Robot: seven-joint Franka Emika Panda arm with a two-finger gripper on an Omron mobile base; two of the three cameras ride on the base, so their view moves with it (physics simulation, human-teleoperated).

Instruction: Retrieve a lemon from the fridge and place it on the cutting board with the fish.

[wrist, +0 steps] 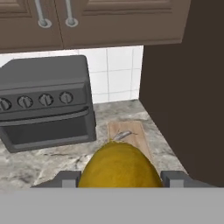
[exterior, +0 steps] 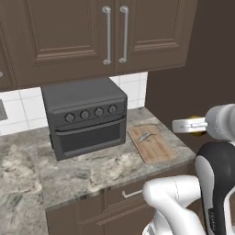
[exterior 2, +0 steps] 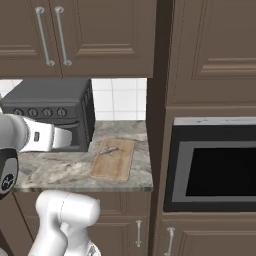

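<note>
I am carrying the lemon (wrist: 119, 166) clamped in my end effector (wrist: 119, 177), short of the cutting board (wrist: 129, 136) on the surface (wrist: 48, 164). I should be lowering it beside the fish (wrist: 123, 135), clear of the toaster oven (wrist: 46, 103).

Marble counter (exterior: 92, 172) under toaster oven (exterior: 85, 117), cutting board (exterior: 151, 143).
</note>
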